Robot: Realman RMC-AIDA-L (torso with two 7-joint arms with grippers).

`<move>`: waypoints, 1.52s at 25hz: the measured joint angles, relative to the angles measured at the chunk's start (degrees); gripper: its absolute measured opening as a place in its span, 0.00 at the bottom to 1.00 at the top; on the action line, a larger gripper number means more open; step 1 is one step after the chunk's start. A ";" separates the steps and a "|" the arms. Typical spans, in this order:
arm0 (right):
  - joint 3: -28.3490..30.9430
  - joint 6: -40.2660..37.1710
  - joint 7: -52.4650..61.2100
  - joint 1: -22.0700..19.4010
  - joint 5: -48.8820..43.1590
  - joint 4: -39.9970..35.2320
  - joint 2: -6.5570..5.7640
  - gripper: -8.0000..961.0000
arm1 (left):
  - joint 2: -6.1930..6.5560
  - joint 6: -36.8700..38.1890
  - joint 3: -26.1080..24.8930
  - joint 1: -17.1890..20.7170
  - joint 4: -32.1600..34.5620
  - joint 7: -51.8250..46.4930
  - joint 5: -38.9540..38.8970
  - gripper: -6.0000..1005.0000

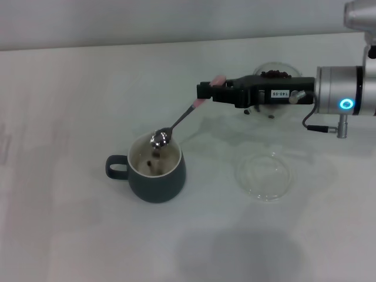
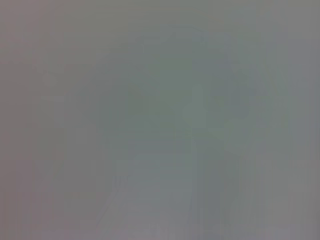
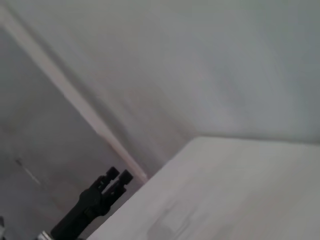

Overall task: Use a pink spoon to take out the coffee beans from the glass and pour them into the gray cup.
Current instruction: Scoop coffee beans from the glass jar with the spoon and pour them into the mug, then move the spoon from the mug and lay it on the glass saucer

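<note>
My right gripper (image 1: 207, 94) reaches in from the right and is shut on the pink handle of the pink spoon (image 1: 179, 121). The spoon slopes down to the left, its silver bowl over the rim of the gray cup (image 1: 155, 170). A few coffee beans (image 1: 153, 162) lie inside the cup on its cream bottom. The glass (image 1: 274, 88) with more coffee beans (image 1: 275, 74) stands behind the right arm, partly hidden by it. The left gripper is out of the head view; the left wrist view shows only a blank grey surface.
A flat clear round dish (image 1: 264, 175) lies on the white table (image 1: 70, 106) to the right of the cup. The cup's loop handle (image 1: 116, 167) points left. The right wrist view shows the table edge and the open black left gripper far off.
</note>
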 joint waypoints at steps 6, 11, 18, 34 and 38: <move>0.16 0.72 -4.96 -0.51 1.21 -0.39 -0.31 0.16 | 0.00 -0.04 -1.18 -0.33 0.00 0.07 -0.07 0.80; 2.31 3.32 -4.30 -2.99 2.53 -3.39 -1.23 0.16 | 0.00 -0.12 -1.33 -0.49 0.00 -0.01 -0.09 0.80; 7.60 8.49 2.11 -7.71 2.30 -2.79 -7.52 0.16 | 0.00 -0.36 -1.67 -0.58 0.00 -0.04 -0.09 0.80; 7.46 5.43 2.96 -13.66 -5.58 0.50 -10.60 0.16 | 0.00 -0.70 -2.30 -1.17 0.00 0.30 -0.01 0.80; 7.07 4.41 3.14 -12.97 -8.32 0.58 -10.06 0.16 | 0.00 -0.72 -2.28 -1.26 0.00 0.32 0.17 0.80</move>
